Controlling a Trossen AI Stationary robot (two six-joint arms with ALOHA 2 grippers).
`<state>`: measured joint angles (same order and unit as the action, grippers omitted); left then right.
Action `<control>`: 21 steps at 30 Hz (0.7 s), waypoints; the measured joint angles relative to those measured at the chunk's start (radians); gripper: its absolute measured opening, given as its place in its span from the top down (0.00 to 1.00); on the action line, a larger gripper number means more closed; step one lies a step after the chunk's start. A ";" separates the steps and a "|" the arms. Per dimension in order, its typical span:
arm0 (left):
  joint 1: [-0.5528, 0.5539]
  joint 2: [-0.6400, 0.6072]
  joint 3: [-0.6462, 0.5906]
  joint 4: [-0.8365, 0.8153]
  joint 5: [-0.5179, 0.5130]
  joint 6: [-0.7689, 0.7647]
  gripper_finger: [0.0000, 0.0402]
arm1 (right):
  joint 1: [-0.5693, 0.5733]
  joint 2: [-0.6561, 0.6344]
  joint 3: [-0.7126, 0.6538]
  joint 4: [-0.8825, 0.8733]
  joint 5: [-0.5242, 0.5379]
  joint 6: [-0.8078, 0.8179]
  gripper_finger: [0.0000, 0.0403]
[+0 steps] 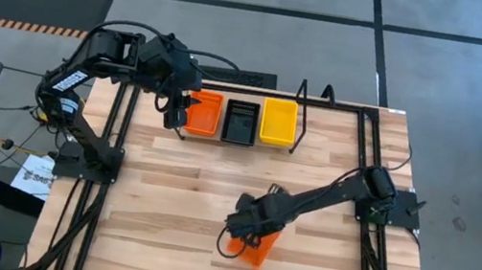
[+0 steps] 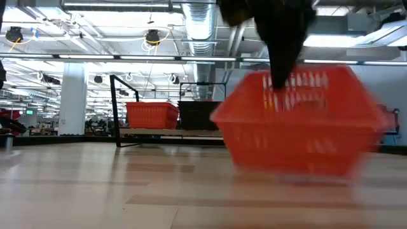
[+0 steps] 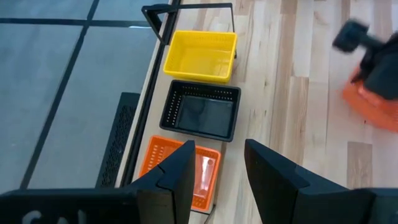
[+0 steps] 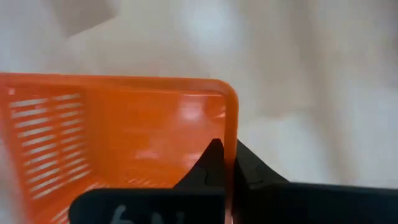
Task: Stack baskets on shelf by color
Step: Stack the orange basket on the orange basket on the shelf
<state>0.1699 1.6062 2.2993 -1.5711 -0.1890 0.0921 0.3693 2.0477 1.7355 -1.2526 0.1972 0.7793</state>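
The right tool (image 1: 246,243) is clamped low over the table's front; the left tool (image 1: 176,113) hangs parted at the back.

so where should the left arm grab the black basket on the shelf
By a thin rim wall of the black basket, coming from straight above, one finger inside and one outside. It sits open side up, flanked by the orange basket and yellow basket, so those sides look crowded.

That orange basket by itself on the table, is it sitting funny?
Yes. The orange basket is away from the shelf, near the table's front. The right claw pinches its wall, and it looks tilted rather than flat. The left claw hovers open over the shelf.
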 joint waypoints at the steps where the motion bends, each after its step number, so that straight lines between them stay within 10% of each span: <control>1: 0.000 0.000 0.000 0.000 0.000 0.000 0.68 | -0.001 0.000 0.048 -0.072 0.049 0.003 0.98; 4: 0.000 0.000 0.000 0.000 0.000 -0.007 0.68 | -0.001 0.000 0.230 -0.314 0.217 0.060 0.98; 14: -0.001 -0.002 -0.041 0.007 -0.073 -0.134 0.68 | -0.041 -0.267 0.397 -0.250 0.850 0.032 0.98; 21: 0.000 -0.002 -0.177 0.106 -0.161 -0.137 0.68 | -0.109 -0.389 0.397 -0.263 0.985 -0.034 0.98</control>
<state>0.1703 1.6046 2.1224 -1.4654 -0.3501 -0.0453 0.2601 1.6584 2.1326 -1.5161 1.1825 0.7454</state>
